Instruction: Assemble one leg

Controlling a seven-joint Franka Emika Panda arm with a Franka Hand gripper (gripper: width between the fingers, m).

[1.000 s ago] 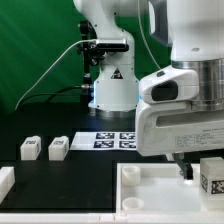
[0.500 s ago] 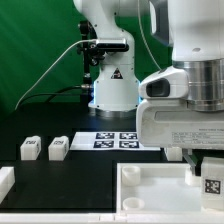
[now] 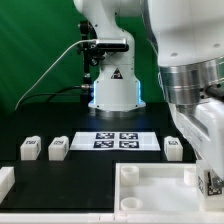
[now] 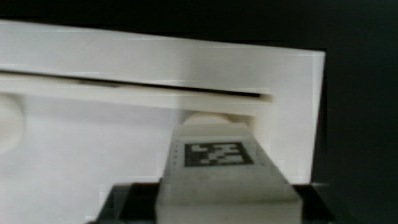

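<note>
Black table (image 3: 60, 175): wrist turned, uncovering a leg (image 3: 173, 147) behind.

Black bench (image 3: 60, 175) w/ green backdrop (image 3: 35, 50) behind it. Marker board (image 3: 120, 140) lies flat near the bench's far edge, approx mid-width, 4 black tags on it; black cables (image 3: 55, 70) hang in front of the backdrop above the far side. Big white tray-like piece w/ raised rim (image 3: 150, 195) sits at the near edge toward the exterior view's right; in wrist view its rim (image 4: 107, 75) fills most of the pic.
</note>
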